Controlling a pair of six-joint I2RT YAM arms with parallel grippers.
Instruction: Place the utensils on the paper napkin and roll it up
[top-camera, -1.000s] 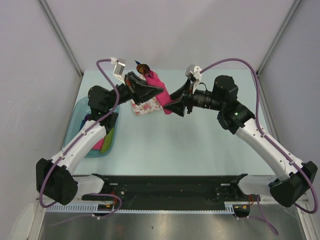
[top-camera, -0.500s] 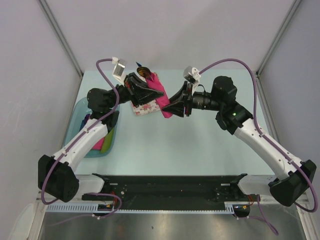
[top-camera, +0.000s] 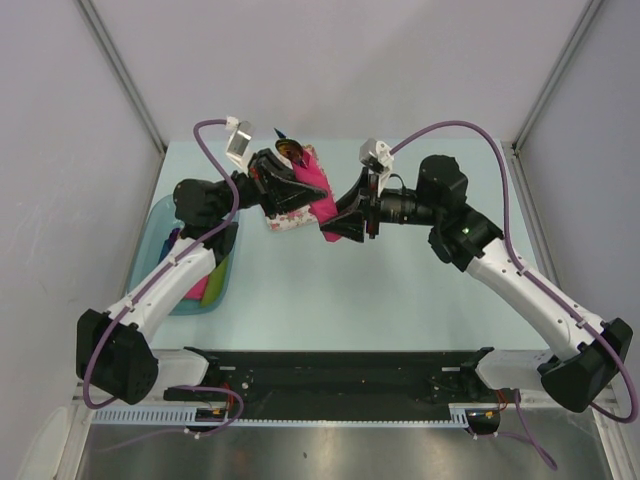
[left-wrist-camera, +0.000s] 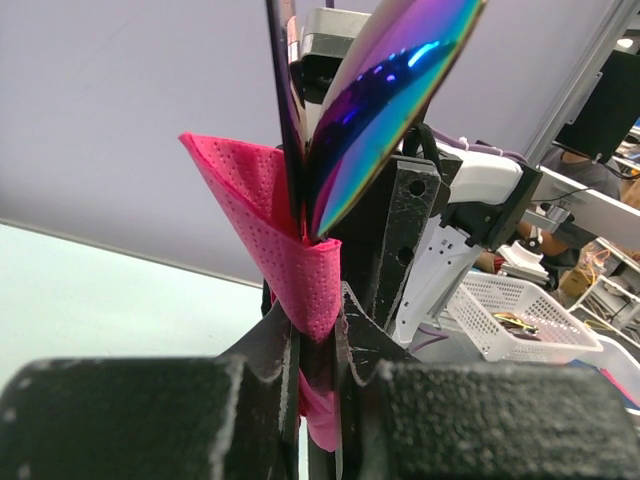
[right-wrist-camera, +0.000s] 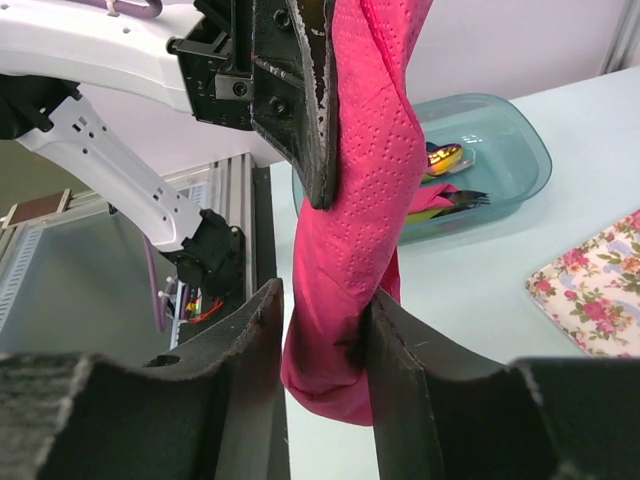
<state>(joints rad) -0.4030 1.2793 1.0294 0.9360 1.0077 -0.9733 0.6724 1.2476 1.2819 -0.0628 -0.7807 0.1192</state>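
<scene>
Desk (top-camera: 400, 290): pale teal top. The two arms reach from the near edge to meet over its far middle.
Bin (top-camera: 150, 255): clear teal tub at the left edge of the desk, with green, pink and blue items inside. The left arm crosses over its right side.
Floral napkin (top-camera: 290, 217): white square with a flower print, flat on the desk at far centre. It lies under the two hands and is partly hidden by them from above.
Paper napkin (top-camera: 322, 195): magenta, twisted into a roll and held up off the desk between both hands, over the right edge of the floral napkin.
Utensils (top-camera: 290, 150): iridescent purple-blue pieces standing out of the roll's far end. Their lower parts are hidden inside the paper.
Left hand (top-camera: 305, 183): fingers almost closed, pinching the roll near the utensil end. In the right wrist view one of its fingers covers part of the roll.
Right hand (top-camera: 325, 228): fingers partly closed on the roll's other end, paper touching both inner faces.
</scene>
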